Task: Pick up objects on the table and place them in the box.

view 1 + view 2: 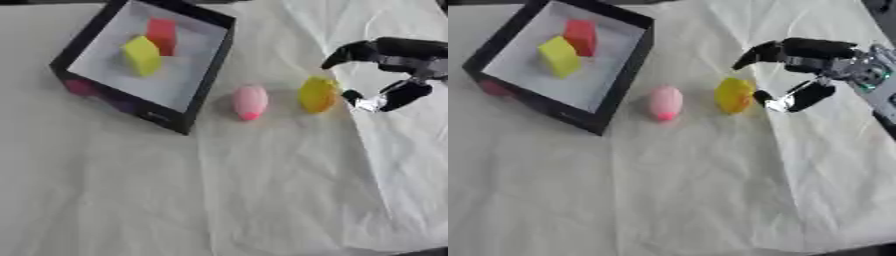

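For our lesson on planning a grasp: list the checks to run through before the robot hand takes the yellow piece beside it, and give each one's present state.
1. Right robot hand open, fingers and thumb spread: ok.
2. Hand beside the yellow piece: ok.
3. Hand touching the piece: cannot tell.
4. Pink egg apart from the yellow piece: ok.
5. Box open with bare floor left beside the two blocks inside: ok.
6. Left robot hand out of the way: cannot tell, not in view.

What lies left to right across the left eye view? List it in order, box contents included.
Black box holding a yellow block then a red block → pink egg-shaped object → yellow object → right hand, open beside it.
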Robot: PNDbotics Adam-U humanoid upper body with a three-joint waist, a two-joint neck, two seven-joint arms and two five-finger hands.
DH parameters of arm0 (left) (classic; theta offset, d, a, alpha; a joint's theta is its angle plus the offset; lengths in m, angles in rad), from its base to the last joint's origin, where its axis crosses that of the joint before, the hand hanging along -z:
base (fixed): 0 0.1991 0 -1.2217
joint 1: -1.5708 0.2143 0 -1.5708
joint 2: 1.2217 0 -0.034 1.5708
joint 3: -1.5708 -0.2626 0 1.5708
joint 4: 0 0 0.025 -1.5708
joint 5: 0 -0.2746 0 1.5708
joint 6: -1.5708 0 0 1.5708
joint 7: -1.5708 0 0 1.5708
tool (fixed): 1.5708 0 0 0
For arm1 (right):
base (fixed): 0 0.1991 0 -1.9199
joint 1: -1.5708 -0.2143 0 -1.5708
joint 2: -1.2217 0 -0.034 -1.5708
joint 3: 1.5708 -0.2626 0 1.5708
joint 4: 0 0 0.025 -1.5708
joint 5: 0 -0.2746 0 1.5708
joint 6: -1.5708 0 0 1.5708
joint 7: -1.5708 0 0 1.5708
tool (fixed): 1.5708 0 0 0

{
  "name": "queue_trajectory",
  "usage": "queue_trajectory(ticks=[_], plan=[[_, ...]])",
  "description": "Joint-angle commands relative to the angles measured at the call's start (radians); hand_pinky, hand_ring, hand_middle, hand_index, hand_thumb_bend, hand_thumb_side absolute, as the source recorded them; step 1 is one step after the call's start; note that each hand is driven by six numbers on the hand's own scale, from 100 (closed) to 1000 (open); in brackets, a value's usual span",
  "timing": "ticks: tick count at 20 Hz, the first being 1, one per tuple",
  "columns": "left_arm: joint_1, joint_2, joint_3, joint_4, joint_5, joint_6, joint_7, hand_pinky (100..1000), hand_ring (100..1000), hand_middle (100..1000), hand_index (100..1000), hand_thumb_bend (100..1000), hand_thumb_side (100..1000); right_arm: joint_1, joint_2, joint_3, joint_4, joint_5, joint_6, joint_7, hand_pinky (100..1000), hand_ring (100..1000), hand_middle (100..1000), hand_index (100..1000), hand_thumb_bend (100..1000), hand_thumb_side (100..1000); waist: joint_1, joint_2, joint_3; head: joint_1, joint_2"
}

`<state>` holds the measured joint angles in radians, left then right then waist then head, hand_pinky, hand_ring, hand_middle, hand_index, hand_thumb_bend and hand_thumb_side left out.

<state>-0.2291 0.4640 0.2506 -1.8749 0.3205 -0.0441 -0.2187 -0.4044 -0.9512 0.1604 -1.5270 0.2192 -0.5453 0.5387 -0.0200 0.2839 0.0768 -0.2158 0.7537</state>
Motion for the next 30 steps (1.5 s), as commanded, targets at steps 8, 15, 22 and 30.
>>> queue_trajectory(ticks=[8,15,22,30], plan=[[0.005,0.001,0.008,-0.007,-0.013,0.009,-0.003,778,724,715,799,100,585,-0.014,0.043,-0.013,0.026,0.048,-0.017,-0.027,1000,909,844,931,100,237,-0.01,-0.021,0.007,0.011,0.001],[0.008,-0.006,0.008,-0.005,-0.019,0.013,-0.007,777,723,712,791,100,589,-0.011,0.083,-0.027,0.062,0.083,-0.015,-0.087,1000,903,840,930,100,187,-0.01,-0.016,0.01,0.019,-0.005],[0.01,-0.01,0.012,0.0,-0.023,0.01,-0.013,780,725,712,790,100,590,-0.018,0.093,-0.063,0.087,0.045,0.006,-0.057,1000,907,847,935,100,171,-0.009,-0.009,0.011,0.024,-0.001],[0.013,-0.013,0.015,0.004,-0.021,0.007,-0.03,798,727,710,789,100,589,-0.042,0.096,-0.064,0.152,0.062,0.001,-0.021,1000,910,851,941,100,181,-0.007,-0.002,0.017,0.019,-0.005]])
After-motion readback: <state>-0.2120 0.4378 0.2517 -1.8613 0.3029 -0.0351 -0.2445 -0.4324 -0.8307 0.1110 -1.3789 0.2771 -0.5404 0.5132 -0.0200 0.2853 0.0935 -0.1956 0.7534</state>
